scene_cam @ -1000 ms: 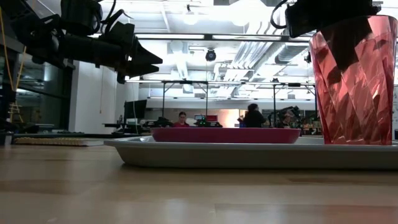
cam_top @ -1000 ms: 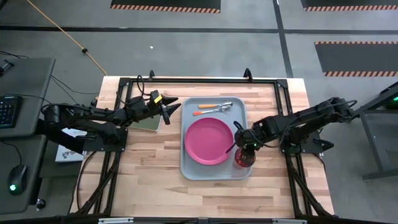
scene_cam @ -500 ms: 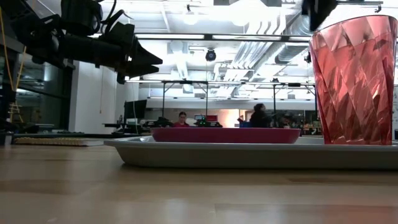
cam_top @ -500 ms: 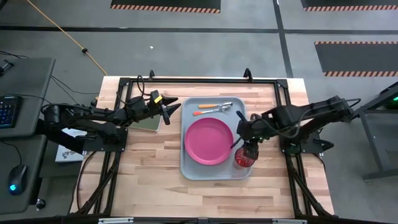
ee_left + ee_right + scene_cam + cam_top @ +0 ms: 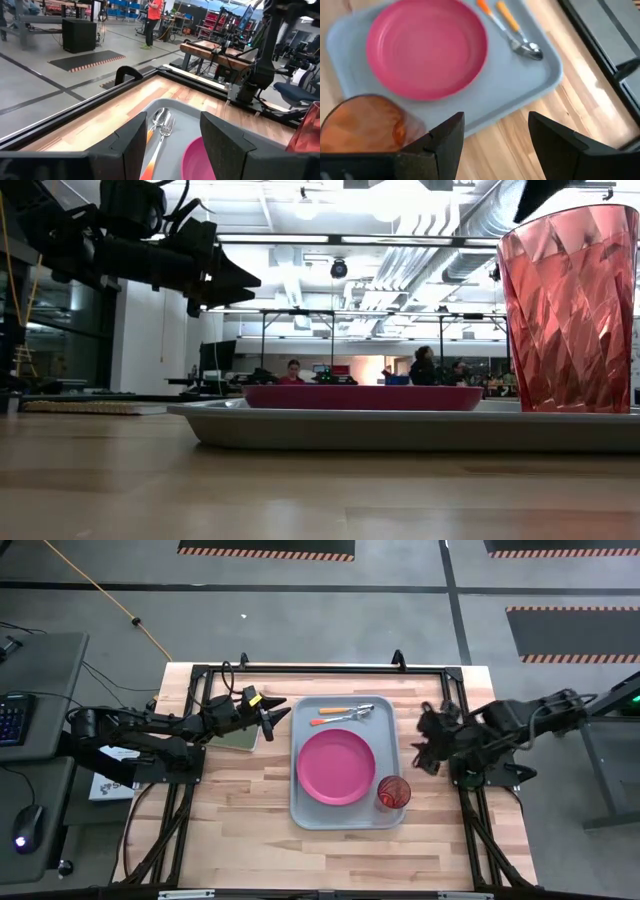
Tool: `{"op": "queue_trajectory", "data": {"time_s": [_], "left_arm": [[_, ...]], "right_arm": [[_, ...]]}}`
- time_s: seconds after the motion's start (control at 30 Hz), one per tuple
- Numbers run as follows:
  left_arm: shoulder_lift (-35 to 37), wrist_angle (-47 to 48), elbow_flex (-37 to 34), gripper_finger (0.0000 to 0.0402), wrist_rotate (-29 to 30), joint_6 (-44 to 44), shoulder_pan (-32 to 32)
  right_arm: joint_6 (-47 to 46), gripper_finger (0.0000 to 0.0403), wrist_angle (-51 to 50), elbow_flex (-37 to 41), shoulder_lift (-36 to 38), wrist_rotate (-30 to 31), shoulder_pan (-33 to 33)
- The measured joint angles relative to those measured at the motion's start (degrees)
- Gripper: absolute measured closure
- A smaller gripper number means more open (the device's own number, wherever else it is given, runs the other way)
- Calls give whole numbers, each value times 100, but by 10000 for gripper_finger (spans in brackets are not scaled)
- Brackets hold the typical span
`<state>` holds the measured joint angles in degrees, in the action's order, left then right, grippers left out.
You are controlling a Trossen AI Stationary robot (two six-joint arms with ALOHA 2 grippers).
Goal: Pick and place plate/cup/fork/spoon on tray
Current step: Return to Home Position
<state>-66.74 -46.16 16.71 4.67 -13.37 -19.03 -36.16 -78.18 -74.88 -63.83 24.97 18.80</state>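
Observation:
The pale grey-blue tray (image 5: 303,802) lies mid-table. The pink plate (image 5: 336,767) lies flat on it. The red ribbed cup (image 5: 392,791) stands upright on its base in the tray's near right corner, also seen in the low view (image 5: 570,310). A fork and spoon with orange handles (image 5: 345,714) lie at the tray's far edge. My right gripper (image 5: 420,745) is open and empty to the right of the tray, apart from the cup (image 5: 365,125). My left gripper (image 5: 280,716) hovers open and empty left of the tray's far left corner.
A dark green square pad (image 5: 240,738) lies under my left arm, left of the tray. A black metal frame (image 5: 320,669) runs along the table's edges. Bare wood lies near the table's front edge (image 5: 330,855). People stand far off in the room behind.
My right gripper has come off the cup, risen and drawn back toward the table's right edge. The cup stays upright in the tray's near right corner.

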Motion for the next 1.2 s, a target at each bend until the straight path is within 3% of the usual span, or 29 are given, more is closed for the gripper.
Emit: {"op": "queue_trajectory", "data": {"time_s": [0.17,0.33,0.5,0.6,0.73,0.97,1.2], "left_arm": [[2,-29,0,230,0,-2,-2],[0,-45,0,230,0,-8,0],[2,-113,0,230,-3,-11,0],[0,-217,0,230,-72,-11,-2],[1,-471,0,230,-431,-4,-2],[2,-583,0,230,-585,144,0],[354,-378,0,230,-758,151,0]], "right_arm": [[-231,190,955,1198,1222,562,-1],[1105,190,3896,2934,2199,1039,-122],[3170,190,7647,4457,2342,370,-670],[3721,190,9083,4957,2162,-253,-1171],[3744,190,9513,5122,1980,-628,-1945],[3617,190,9037,5144,1973,-1675,-3159],[3605,190,8728,5144,1973,-2363,-3566]]}}
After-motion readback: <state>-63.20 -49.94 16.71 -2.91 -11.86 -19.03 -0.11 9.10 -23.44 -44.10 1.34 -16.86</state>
